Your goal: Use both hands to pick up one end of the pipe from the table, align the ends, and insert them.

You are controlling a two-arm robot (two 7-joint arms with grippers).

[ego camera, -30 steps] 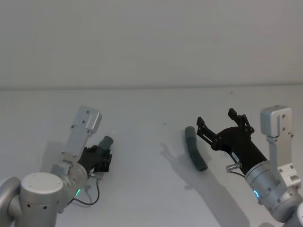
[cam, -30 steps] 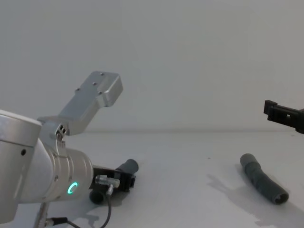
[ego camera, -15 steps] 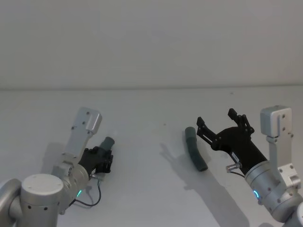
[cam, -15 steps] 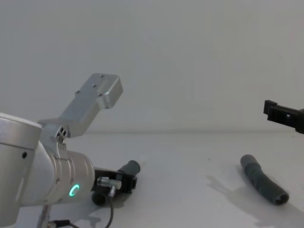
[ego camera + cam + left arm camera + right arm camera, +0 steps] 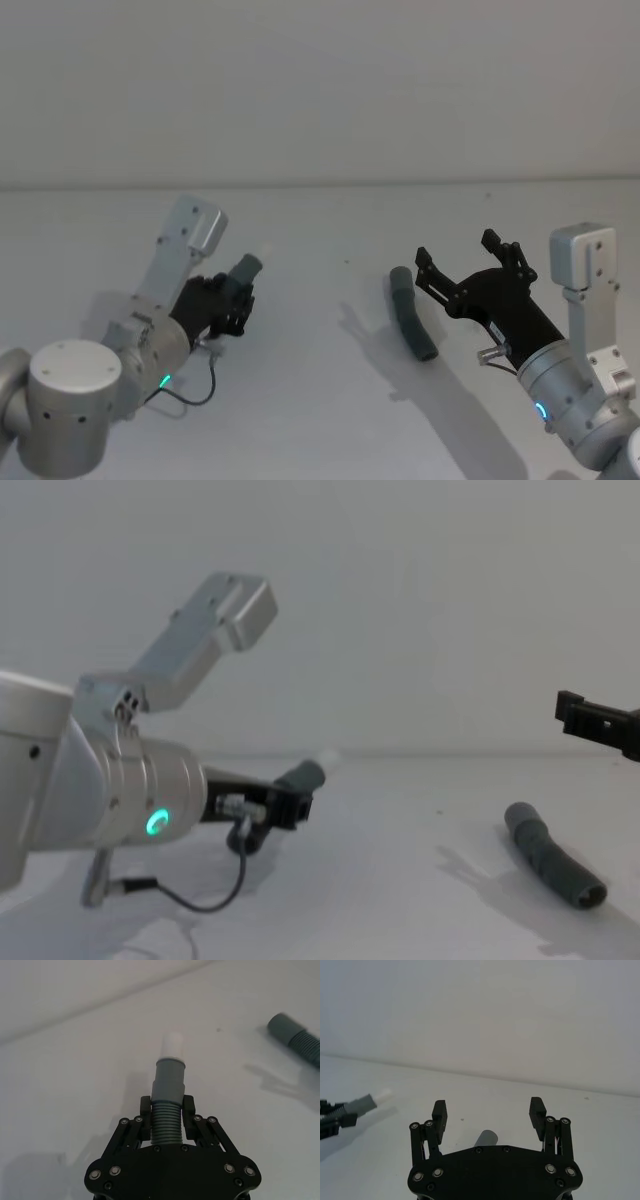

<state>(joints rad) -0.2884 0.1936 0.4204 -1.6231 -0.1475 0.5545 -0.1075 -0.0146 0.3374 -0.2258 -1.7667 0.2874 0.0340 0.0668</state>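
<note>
clenching left end effector [image 5: 167, 1112] on one pipe piece [image 5: 169, 1072] mid-ribs, leaving its white tip [image 5: 173, 1045] free for insertion; hovering released right end effector [image 5: 488, 1109] over the other piece [image 5: 411, 315].

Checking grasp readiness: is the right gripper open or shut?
Open. Right gripper fingers stand wide apart, nothing between them; the grey pipe piece lies on the table.

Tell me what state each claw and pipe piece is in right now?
left gripper: shut on the white-tipped pipe piece, off the table.
white-tipped pipe piece: gripped at its ribbed middle.
right gripper: open, empty.
grey-collared pipe piece: lying loose on the table, ungripped.
</note>
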